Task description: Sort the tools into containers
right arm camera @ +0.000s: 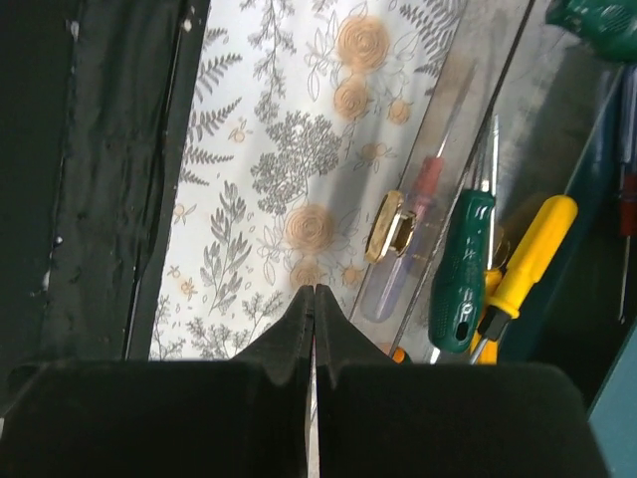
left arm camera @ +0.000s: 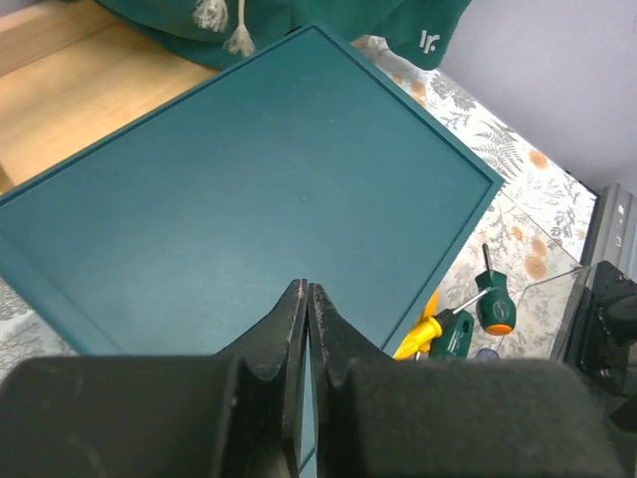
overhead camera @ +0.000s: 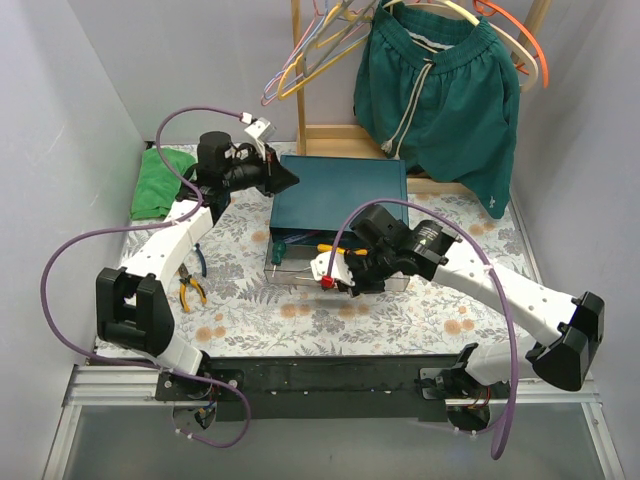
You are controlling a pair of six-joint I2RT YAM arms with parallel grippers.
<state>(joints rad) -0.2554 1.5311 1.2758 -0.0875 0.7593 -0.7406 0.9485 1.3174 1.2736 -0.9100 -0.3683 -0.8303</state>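
Observation:
The dark teal box stands mid-table, and its lid fills the left wrist view. One clear-sided drawer with a brass pull is drawn out in front of it. In it lie a green-handled screwdriver, a yellow one and a blurred blue-red one; the yellow and a green one also show in the left wrist view. The orange-and-black pliers lie on the cloth at the left. My left gripper is shut and empty above the box's left edge. My right gripper is shut and empty just before the drawer front.
A folded green cloth lies at the back left. Green shorts and coloured hangers hang on a wooden rack behind the box. Walls close in on both sides. A black rail runs along the near edge.

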